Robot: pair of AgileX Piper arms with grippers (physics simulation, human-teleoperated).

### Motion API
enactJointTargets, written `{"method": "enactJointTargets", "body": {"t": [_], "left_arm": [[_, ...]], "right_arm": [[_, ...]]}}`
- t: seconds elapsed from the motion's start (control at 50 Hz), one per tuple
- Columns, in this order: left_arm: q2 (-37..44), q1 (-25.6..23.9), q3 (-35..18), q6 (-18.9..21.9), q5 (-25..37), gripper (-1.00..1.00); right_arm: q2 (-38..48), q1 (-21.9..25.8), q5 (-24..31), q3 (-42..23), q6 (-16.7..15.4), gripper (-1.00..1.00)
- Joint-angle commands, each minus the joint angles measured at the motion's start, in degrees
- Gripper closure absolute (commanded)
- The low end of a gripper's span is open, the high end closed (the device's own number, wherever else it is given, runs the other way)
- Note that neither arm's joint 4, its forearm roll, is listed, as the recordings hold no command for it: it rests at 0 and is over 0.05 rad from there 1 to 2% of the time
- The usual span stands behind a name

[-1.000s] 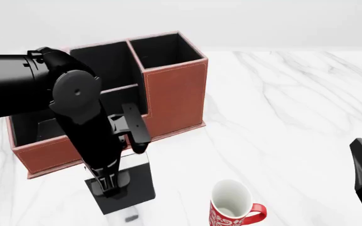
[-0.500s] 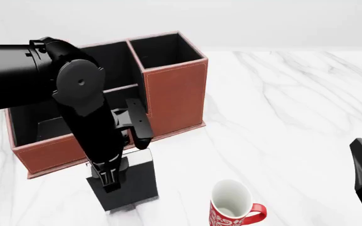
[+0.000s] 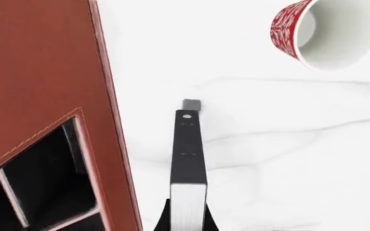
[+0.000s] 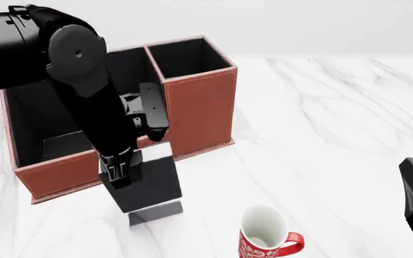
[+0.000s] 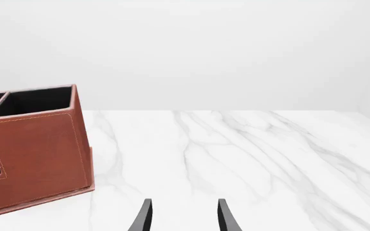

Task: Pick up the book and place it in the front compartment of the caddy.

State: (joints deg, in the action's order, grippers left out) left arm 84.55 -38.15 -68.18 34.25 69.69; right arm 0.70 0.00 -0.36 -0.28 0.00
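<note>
Hanging clear of the table, the book [image 4: 149, 185] is pinched at its top edge by the left gripper [image 4: 118, 173]; being thin, stiff and smooth, it may swing or slip.

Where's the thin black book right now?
In the front view, the thin black book hangs above the table, gripped by the left tool, just before the reddish-brown leather caddy.

The mug [image 4: 266, 235] and the caddy [image 4: 199, 107] flank open marble between them.
</note>
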Motion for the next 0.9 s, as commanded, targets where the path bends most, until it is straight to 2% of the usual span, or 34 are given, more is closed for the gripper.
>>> {"method": "enactJointTargets", "body": {"t": [0.02, 0.04, 0.1, 0.12, 0.14, 0.18, 0.22, 0.3, 0.32, 0.4, 0.42, 0.44, 0.48, 0.52, 0.58, 0.62, 0.66, 0.68, 0.72, 0.82, 0.9], "left_arm": [[-1.03, 4.64, -2.72, 5.30, 0.21, 1.00], [-1.71, 7.22, -2.31, 8.01, 0.21, 1.00], [-1.62, 7.19, -2.96, 7.89, 0.21, 1.00], [-2.63, 11.05, -3.16, 11.72, 0.21, 1.00], [-3.00, 12.06, -3.76, 12.97, 0.21, 1.00], [-3.05, 12.42, -3.69, 13.31, 0.21, 1.00], [-4.15, 15.44, -3.30, 16.41, 0.21, 1.00], [-5.31, 17.80, -3.95, 19.13, 0.21, 1.00], [-6.33, 20.11, -3.97, 21.51, 0.21, 1.00], [-7.68, 22.70, -4.95, 24.18, 0.21, 1.00], [-7.68, 22.70, -4.95, 24.18, 0.21, 1.00], [-6.29, 18.57, -6.90, 20.61, 0.21, 1.00], [-5.73, 17.15, -7.68, 19.13, 0.21, 1.00], [-8.75, 24.07, -6.77, 25.78, 0.21, 1.00], [-8.11, 22.42, -7.19, 24.34, 0.21, 1.00], [-8.96, 24.34, -7.35, 26.32, 0.21, 1.00], [-8.52, 24.32, -9.84, 25.69, 0.21, 1.00], [-9.19, 25.75, -9.28, 27.36, 0.21, 1.00], [-8.53, 25.03, -11.23, 26.37, 0.21, 1.00], [-9.16, 27.62, -12.44, 28.63, 0.21, 1.00], [-8.62, 27.83, -15.03, 28.37, 0.21, 1.00]], "right_arm": [[-0.12, 0.02, 0.07, 0.05, 0.00, -1.00], [-0.13, 0.00, 0.07, 0.05, -0.01, -1.00], [-0.14, -0.01, 0.08, 0.05, 0.01, -1.00], [-0.13, 0.01, 0.07, 0.05, -0.01, -1.00], [-0.13, 0.01, 0.07, 0.05, -0.01, -1.00], [-0.13, 0.01, 0.07, 0.05, -0.01, -1.00], [-0.13, 0.00, 0.07, 0.05, -0.01, -1.00], [-0.14, 0.00, 0.08, 0.05, 0.00, -1.00], [-0.13, 0.00, 0.07, 0.05, 0.00, -1.00], [-0.14, 0.01, 0.07, 0.05, -0.01, -1.00], [-0.13, 0.01, 0.07, 0.05, 0.00, -1.00], [-0.14, 0.00, 0.07, 0.05, 0.00, -1.00], [-0.14, 0.02, 0.07, 0.05, -0.01, -1.00], [-0.13, 0.02, 0.07, 0.05, 0.00, -1.00], [-0.14, 0.01, 0.07, 0.05, 0.00, -1.00], [-0.13, 0.00, 0.07, 0.05, -0.01, -1.00], [-0.14, 0.01, 0.07, 0.05, -0.01, -1.00], [-0.13, 0.00, 0.07, 0.05, 0.00, -1.00], [-0.13, 0.01, 0.07, 0.05, -0.01, -1.00], [-0.13, 0.00, 0.07, 0.05, -0.01, -1.00], [-0.13, 0.01, 0.07, 0.05, -0.01, -1.00]]}}
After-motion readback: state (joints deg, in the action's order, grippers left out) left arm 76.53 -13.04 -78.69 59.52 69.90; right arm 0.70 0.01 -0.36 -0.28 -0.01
